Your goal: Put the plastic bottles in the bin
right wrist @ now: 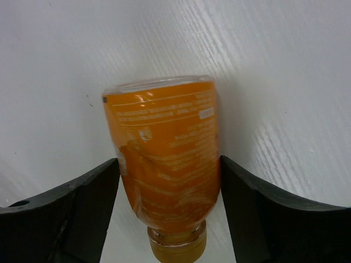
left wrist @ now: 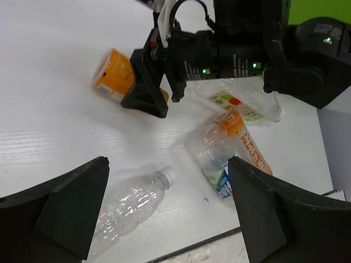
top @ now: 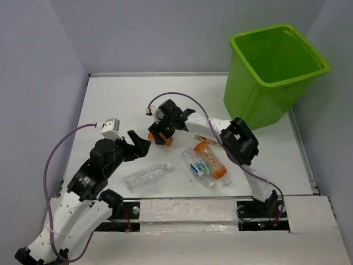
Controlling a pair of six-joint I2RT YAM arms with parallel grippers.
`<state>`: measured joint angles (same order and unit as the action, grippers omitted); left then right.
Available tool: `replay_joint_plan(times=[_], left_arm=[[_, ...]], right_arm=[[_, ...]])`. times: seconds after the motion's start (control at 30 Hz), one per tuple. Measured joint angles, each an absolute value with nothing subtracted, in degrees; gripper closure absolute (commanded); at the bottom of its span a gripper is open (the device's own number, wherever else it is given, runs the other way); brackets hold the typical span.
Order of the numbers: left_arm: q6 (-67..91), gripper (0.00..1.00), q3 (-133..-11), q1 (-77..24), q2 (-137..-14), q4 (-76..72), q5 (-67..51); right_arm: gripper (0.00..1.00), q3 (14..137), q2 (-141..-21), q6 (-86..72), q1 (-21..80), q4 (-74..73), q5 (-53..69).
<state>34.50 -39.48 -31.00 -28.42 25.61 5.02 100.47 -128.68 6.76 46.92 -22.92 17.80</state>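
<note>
- Our left tool [left wrist: 167, 170] is wide open, empty, near a clear bottle [left wrist: 129, 205].
- Our right tool [right wrist: 169, 170] straddles the orange bottle [right wrist: 162, 137] on the counter [top: 110, 99]; we cannot tell whether it grips.
- The bin [top: 259, 105] stands well apart.

The worktop [top: 110, 99] is a flat white surface with a faint ribbed grain. The lime-green bin [top: 259, 105] stands upright at its far right corner.

Five bottles lie on their sides on the worktop:
- An orange bottle [top: 157, 136] lies near the centre.
- A clear unlabelled bottle [top: 146, 175] with a white cap lies toward the near edge.
- A blue-labelled clear bottle [top: 197, 165] and an orange-labelled bottle [top: 212, 160] lie side by side, touching, right of centre.
- A clear bottle with a green-and-red label [left wrist: 230, 101] lies just beyond that pair.
</note>
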Motion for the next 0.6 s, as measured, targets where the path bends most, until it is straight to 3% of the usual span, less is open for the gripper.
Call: replay_joint_plan(times=[0.03,0.07,0.23,0.4,0.6], left_arm=[[34.5,0.01,-39.5,-31.0,-28.8,26.4,4.4],[34.5,0.01,-39.5,-31.0,-29.0,27.2,3.8],[34.5,0.01,-39.5,-31.0,-29.8,31.4,1.2],[34.3,0.01,-39.5,-31.0,-30.2,35.4,-0.5],[32.5,0.01,-39.5,-31.0,-36.6,37.5,-3.4]], right_arm=[[0.45,100.7,-128.7,6.6,46.9,-23.1,17.6],[0.50,101.0,-128.7,6.6,46.9,-23.1,17.3],[0.66,101.8,-128.1,5.0,46.9,-22.5,15.7],[0.71,100.9,-121.5,3.7,46.9,-22.5,11.5],[0.74,101.7,-101.4,2.7,43.8,-21.3,4.0]])
